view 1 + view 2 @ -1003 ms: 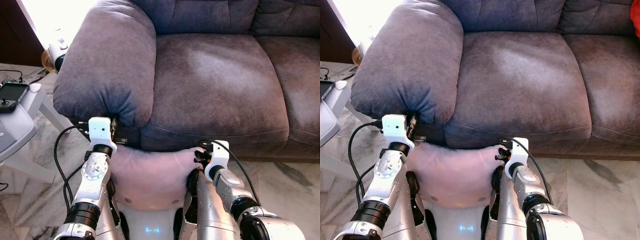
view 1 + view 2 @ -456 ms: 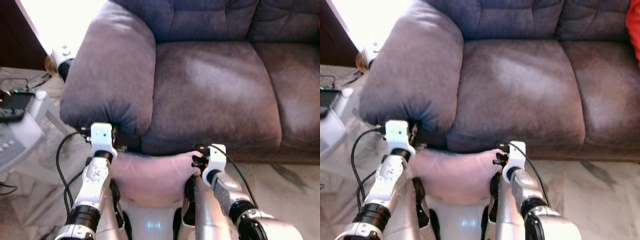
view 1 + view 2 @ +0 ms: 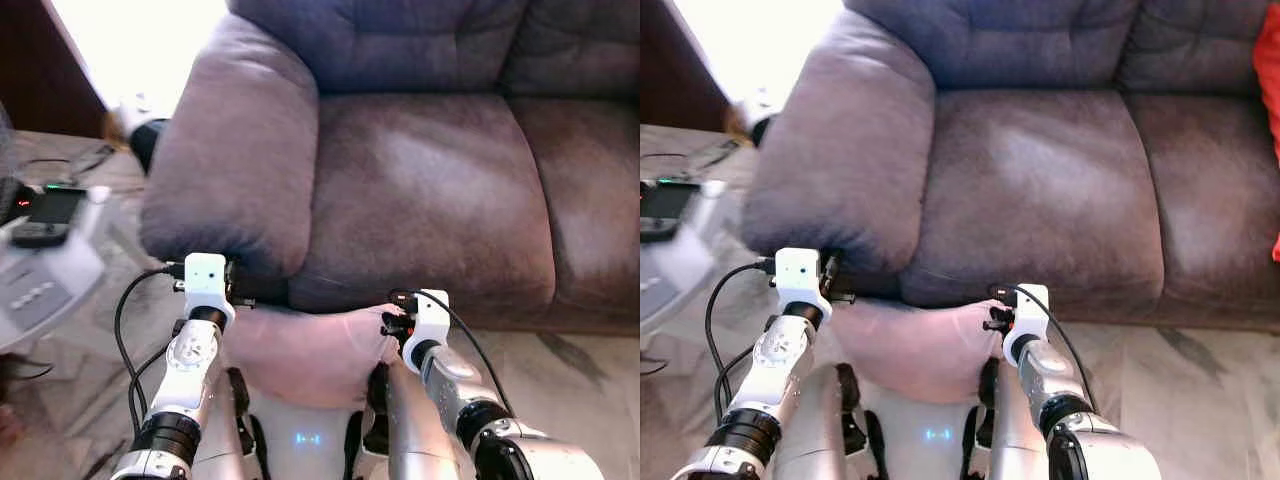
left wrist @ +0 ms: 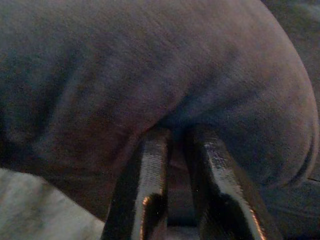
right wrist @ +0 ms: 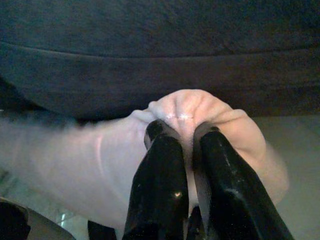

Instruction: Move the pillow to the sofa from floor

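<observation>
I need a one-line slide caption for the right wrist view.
The right end effector pinches a bunched corner of the pink pillow in front of the dark sofa.

Domestic living room: upholstered grey sofa [image 3: 430,170] on marble-pattern floor [image 3: 580,370]; white side table [image 3: 45,285] beside its armrest.

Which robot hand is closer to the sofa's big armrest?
Left. The left hand sits right under the armrest. The right hand pinches a corner of the pillow, over by the seat cushion.
</observation>
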Robot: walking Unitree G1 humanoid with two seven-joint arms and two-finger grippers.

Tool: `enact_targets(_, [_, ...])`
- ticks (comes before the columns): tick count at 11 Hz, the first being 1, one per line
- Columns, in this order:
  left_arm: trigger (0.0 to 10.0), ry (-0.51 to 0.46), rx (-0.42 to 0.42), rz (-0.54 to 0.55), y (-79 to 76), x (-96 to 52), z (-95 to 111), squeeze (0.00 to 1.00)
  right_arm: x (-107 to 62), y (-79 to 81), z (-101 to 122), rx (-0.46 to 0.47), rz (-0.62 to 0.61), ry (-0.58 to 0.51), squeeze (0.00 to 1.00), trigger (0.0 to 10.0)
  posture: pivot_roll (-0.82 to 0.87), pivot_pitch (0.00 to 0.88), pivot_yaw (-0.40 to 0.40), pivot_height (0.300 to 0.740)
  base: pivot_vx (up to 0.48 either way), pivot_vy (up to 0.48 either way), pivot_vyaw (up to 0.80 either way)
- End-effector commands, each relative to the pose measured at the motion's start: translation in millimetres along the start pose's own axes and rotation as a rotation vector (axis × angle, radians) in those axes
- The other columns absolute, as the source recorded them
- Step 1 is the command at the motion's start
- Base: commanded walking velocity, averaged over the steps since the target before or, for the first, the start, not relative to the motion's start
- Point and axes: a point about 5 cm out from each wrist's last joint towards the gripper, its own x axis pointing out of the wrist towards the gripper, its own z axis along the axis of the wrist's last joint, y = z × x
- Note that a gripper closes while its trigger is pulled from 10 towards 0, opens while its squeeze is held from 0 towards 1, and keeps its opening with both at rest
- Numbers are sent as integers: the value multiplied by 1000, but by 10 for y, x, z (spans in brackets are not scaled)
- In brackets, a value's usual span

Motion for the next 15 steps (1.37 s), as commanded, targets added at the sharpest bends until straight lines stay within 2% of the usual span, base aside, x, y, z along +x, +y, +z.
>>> enact_targets(1, [10000,-11,-10,77,196,-25,18,0,-13,-116,421,-54,-35,-211,0,10000,91,142,-99,639,0,0,0])
enact_targets(5, [10000,5,-22,68,181,-38,-17,0,-47,-161,288,-55,-47,-188,0,10000,84,140,-98,639,0,0,0])
enact_targets(11, [10000,6,-26,58,198,-25,-10,0,-66,-207,367,-50,-61,-239,0,10000,86,127,-91,639,0,0,0])
enact_targets(15, [10000,13,-26,43,188,-20,-14,0,-62,-194,356,-52,-62,-235,0,10000,90,127,-83,639,0,0,0])
